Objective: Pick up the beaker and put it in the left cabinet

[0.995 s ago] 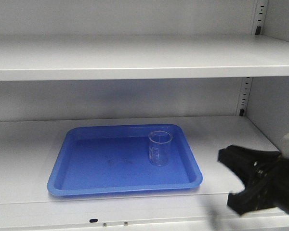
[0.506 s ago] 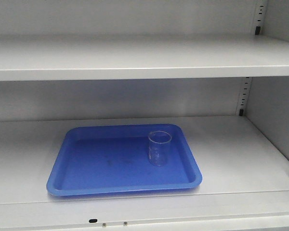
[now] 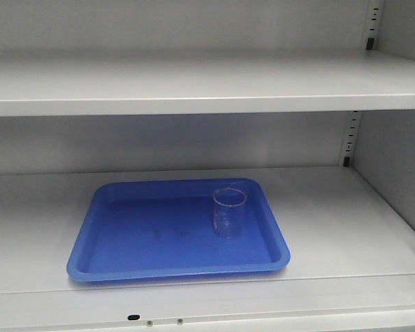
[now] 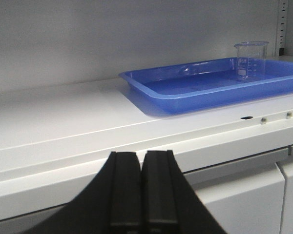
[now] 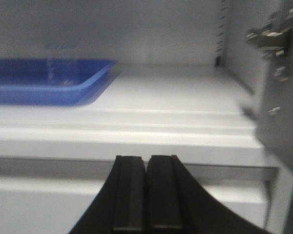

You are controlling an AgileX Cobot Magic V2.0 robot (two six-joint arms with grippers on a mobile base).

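The small clear glass cylindrical beaker (image 3: 229,213) stands upright in the right half of a shallow blue plastic rectangular tray (image 3: 124,256) with rounded corners. The tray lies flat on a smooth shelf of the pale grey-white metal cabinet (image 3: 194,83). The black left gripper (image 4: 140,187) sits below the shelf edge, fingers pressed together, holding nothing. The black right gripper (image 5: 146,192) is likewise closed and empty; its view is blurred, and the beaker there appears only faintly.

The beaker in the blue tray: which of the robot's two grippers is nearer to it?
Probably the right, though it's close. The right gripper, shut, sits outside the shelf with the beaker ahead to its left. The left gripper, shut, sits outside to the left of the tray.
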